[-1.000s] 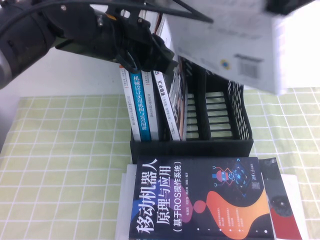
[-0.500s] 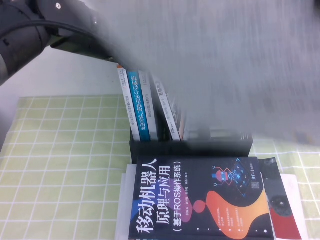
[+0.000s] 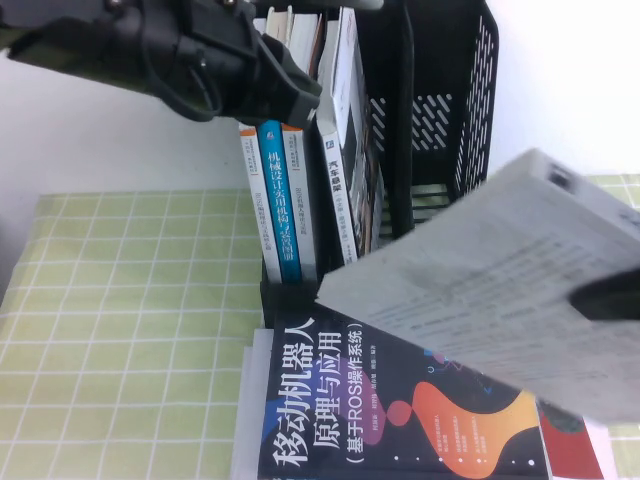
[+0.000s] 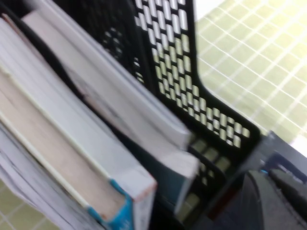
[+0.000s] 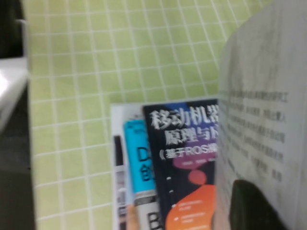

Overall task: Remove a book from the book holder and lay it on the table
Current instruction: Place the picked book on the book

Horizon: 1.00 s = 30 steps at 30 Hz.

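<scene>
**Book held in the air over the bench**

The right end effector (image 3: 610, 300) is clenched on the book (image 3: 490, 285), tilted above a navy book (image 3: 400, 410) lying before the book holder (image 3: 440, 110). The left end effector (image 3: 290, 85) sits atop the shelved books; its grip cannot be told.

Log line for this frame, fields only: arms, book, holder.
right gripper: shut on book, held tilted above navy book | left gripper: at book holder top | book not on table
</scene>
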Each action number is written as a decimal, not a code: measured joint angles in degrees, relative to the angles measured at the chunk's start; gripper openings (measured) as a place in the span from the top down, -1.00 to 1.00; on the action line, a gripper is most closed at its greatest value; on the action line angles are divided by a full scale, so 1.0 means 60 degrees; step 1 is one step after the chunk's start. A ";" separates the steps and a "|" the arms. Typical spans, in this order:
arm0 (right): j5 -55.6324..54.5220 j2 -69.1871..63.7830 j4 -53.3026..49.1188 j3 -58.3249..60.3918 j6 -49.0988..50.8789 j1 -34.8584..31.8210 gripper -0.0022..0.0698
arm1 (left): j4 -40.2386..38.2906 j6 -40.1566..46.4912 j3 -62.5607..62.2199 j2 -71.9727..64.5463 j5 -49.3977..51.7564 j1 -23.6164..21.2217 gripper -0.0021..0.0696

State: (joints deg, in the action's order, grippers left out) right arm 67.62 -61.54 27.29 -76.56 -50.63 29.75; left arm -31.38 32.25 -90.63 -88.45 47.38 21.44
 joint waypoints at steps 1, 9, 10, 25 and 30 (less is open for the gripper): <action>-0.0214 -0.0173 -0.0092 0.0062 -0.0073 0.0000 0.61 | 0.0000 -0.0016 0.0000 0.0159 0.0232 0.0000 0.95; -0.1635 -0.1319 -0.2668 0.0103 0.0814 0.1282 0.61 | 0.0631 -0.0962 0.0063 0.1705 0.1398 0.0000 0.95; -0.1727 -0.1430 -0.3543 0.0120 0.1261 0.1660 0.61 | 0.0694 -0.1111 0.0200 0.1981 0.1446 0.0000 0.95; -0.3586 -0.3563 -1.0196 0.1379 0.5679 0.5347 0.61 | 0.0719 -0.2009 0.5129 0.6264 -0.0043 -0.0025 0.95; -0.5209 -0.4190 -1.0744 0.2584 0.6722 0.5435 0.61 | 0.0719 -0.2132 0.5433 0.6966 -0.0043 -0.0025 0.95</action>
State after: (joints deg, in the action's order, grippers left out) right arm 36.37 -86.69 -37.17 -61.05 -10.29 62.35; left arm -27.07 19.46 -58.03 -46.66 47.12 21.29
